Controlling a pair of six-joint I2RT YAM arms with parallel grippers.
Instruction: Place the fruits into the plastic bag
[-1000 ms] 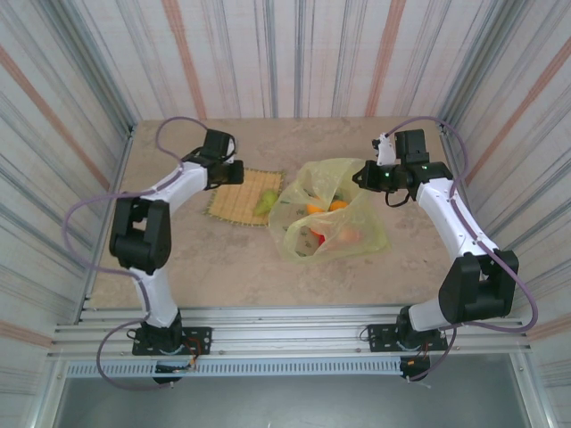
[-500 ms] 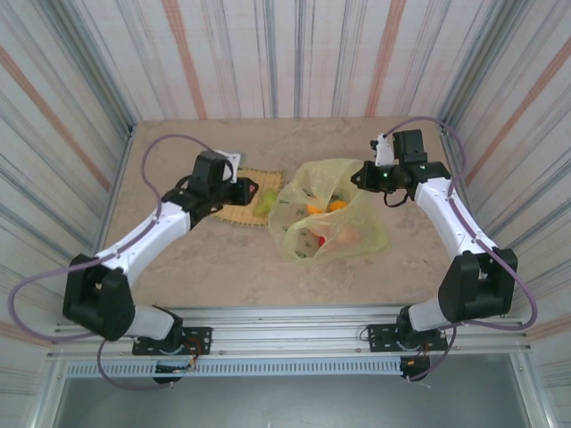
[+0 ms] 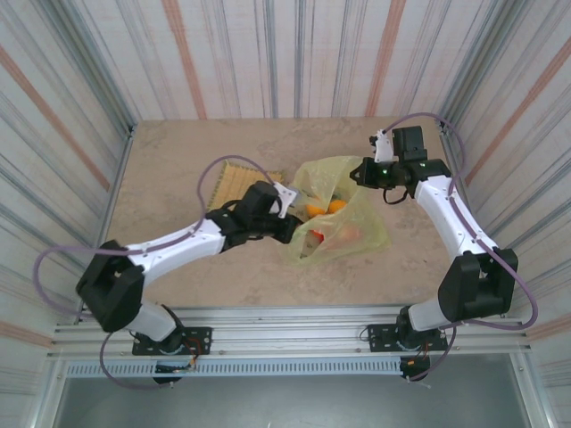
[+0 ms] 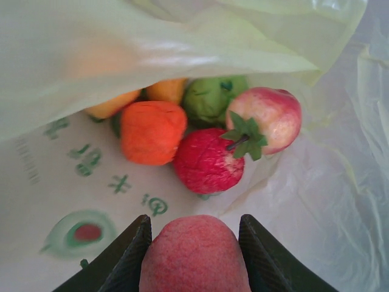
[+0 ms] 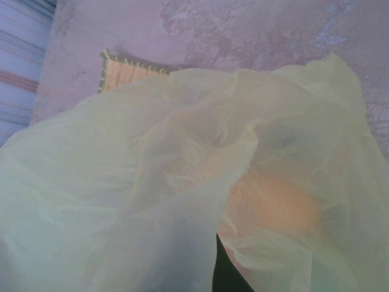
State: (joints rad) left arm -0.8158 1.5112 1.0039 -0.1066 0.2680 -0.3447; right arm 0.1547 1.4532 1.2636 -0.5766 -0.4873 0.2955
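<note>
Holding pinkish fruit (image 4: 194, 255) between left fingers (image 4: 129, 260) inside plastic bag (image 4: 121, 48).

Lab cell with striped walls (image 3: 294, 53) and aluminium rail (image 3: 285, 335).

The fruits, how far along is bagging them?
Done: at least four fruits lie inside the plastic bag, among them an orange fruit and a red fruit. In hand: the left hand holds a pinkish fruit at the bag's mouth; the right hand is shut on the bag's rim. Remaining: release it; the mat's visible part looks bare.
</note>
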